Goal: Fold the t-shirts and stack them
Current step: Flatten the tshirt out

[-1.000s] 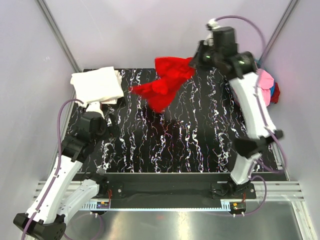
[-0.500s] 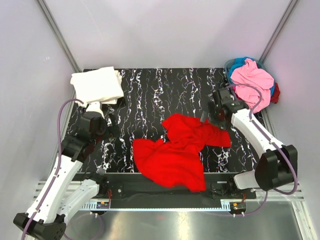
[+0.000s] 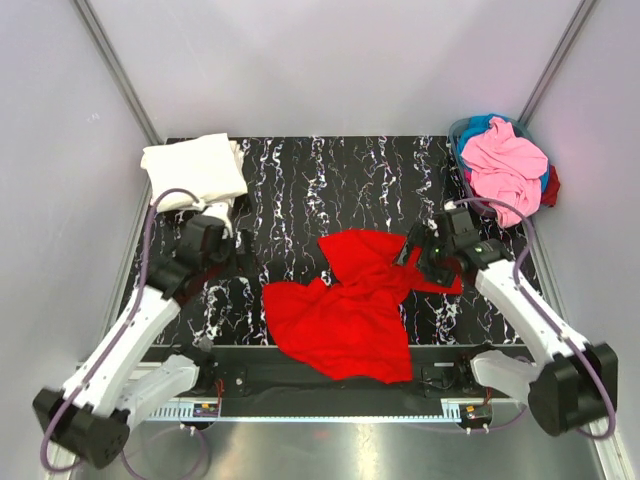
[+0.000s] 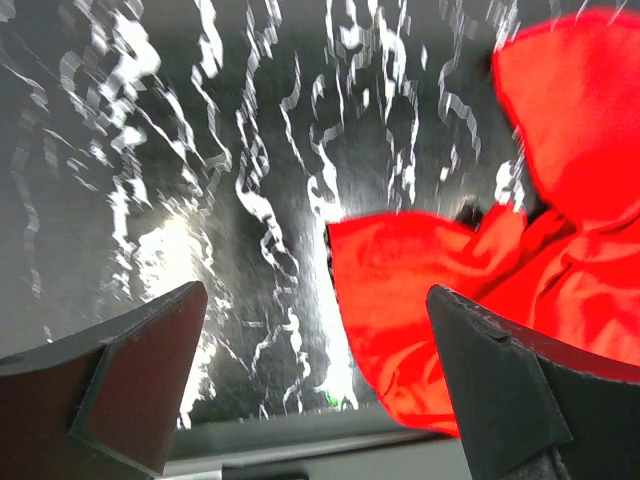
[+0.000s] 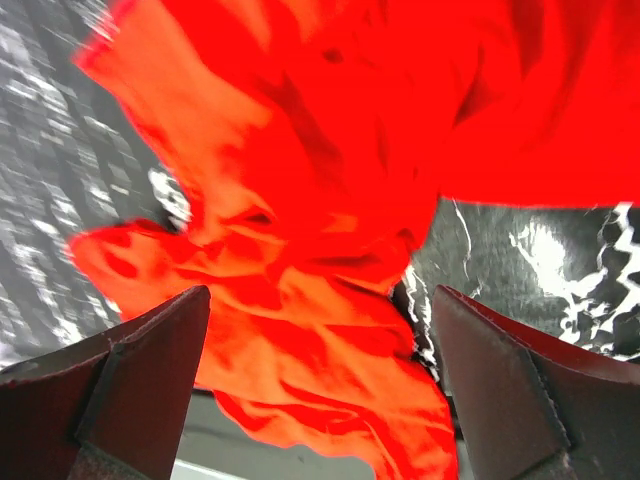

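Crumpled red fabric t-shirt (image 3: pixel 345 305) lies near-centre on black marbled table (image 3: pixel 330 190); left gripper (image 3: pixel 243 263) and right gripper (image 3: pixel 410 255) both spread and empty, so judged best: pinch opposite hems, draw flat before folding.

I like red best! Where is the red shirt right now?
In the top view, the red shirt lies crumpled at the near middle of the table, just left of the right gripper.
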